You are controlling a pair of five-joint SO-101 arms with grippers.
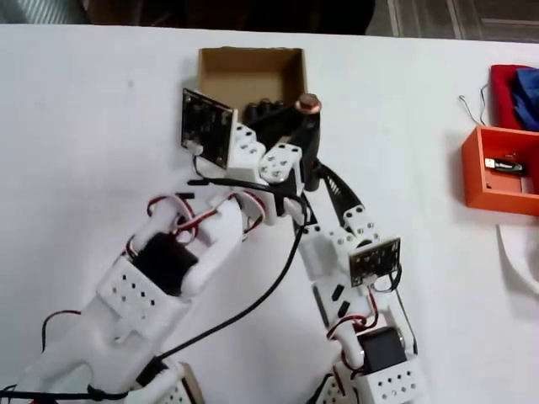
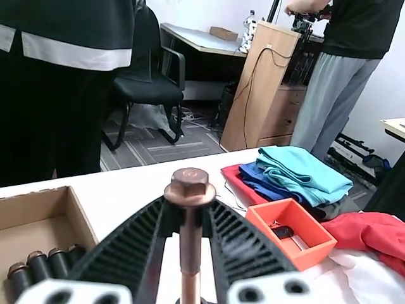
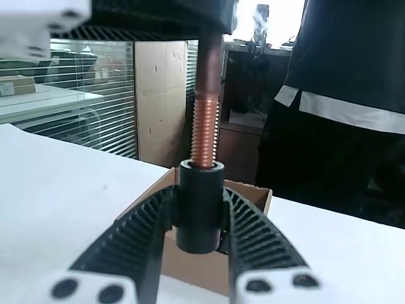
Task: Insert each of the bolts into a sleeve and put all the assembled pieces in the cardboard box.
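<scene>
**Bolt tip entered in sleeve mouth, box close behind**

A copper hex-head bolt (image 2: 190, 187) is held upright in the left tool (image 2: 190, 214), which is closed on its shank with the head above the tool. A black cylindrical sleeve (image 3: 200, 218) is clamped upright in the right tool (image 3: 199, 197), directly below the left tool. The threaded end is just inside the bore and the axes look aligned. A straight downward push is judged next. An open brown cardboard box (image 1: 249, 74) with finished black pieces (image 2: 38, 266) lies just beyond both tools. An orange plastic tray (image 1: 497, 181) sits well apart, so nothing is in the way.

The table (image 1: 76, 126) is white. Behind it, a grey floor (image 2: 149, 151) carries a black office chair (image 2: 149, 76), a light wooden cabinet (image 2: 262, 88) and a desk (image 2: 196, 39) near a white wall (image 2: 202, 9). Horizontal blinds (image 3: 88, 88) cover one window; another window (image 3: 278, 16) is bright.
</scene>
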